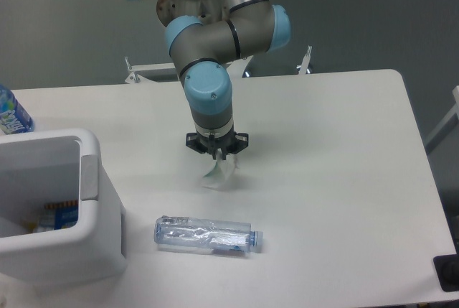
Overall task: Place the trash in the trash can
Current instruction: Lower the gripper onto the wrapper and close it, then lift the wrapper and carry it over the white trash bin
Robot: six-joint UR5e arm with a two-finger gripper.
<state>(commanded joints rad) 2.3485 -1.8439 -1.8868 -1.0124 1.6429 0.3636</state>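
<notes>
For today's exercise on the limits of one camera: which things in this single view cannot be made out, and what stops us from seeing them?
- Paper scrap: far side turned away from the camera.
- Trash can contents: cut by the left edge and its near wall.
- Blue-labelled bottle: cropped by the left edge.
- Crushed bottle label: too small to read.

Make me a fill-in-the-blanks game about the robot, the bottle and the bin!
1. The tool is right over the small ____ paper scrap.
2. The crushed bottle lying on the table has a ____ cap.
3. The trash can stands on the ____ side of the picture.
4. The crushed bottle lies ____ the trash can, not in it.

Missing words: white; blue; left; outside
</notes>
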